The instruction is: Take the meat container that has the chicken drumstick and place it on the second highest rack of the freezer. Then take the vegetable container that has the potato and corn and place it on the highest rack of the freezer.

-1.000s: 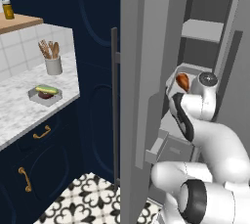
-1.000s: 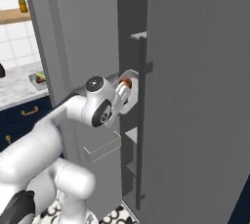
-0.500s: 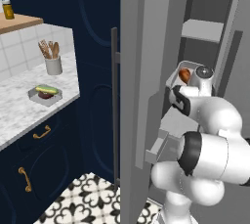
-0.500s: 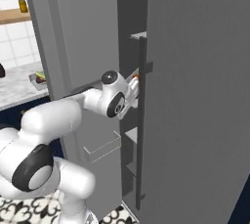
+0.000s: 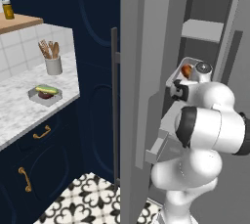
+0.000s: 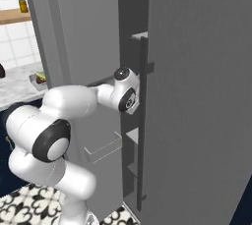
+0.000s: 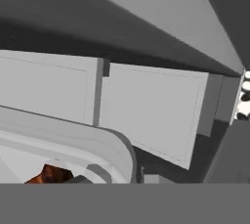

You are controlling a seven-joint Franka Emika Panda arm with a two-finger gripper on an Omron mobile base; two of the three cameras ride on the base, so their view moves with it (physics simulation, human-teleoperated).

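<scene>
Reaching into the open freezer (image 5: 146,47), the jaws are clamped on the meat container (image 7: 73,137) with the chicken drumstick (image 5: 186,71) inside, while the vegetable container (image 5: 45,94) sits near the bench's (image 5: 19,110) front edge.

White robot arm (image 6: 74,102) rising from lower left, its wrist reaching into the narrow opening of the freezer (image 6: 197,96); grey freezer door (image 6: 78,32) standing open behind the arm, a small door bin (image 6: 102,146) on its inner face. At far left, marble desk (image 6: 15,84) carrying the vegetable container (image 6: 38,78); wooden shelf (image 6: 17,16) above; patterned floor tiles (image 6: 29,207) below.
</scene>
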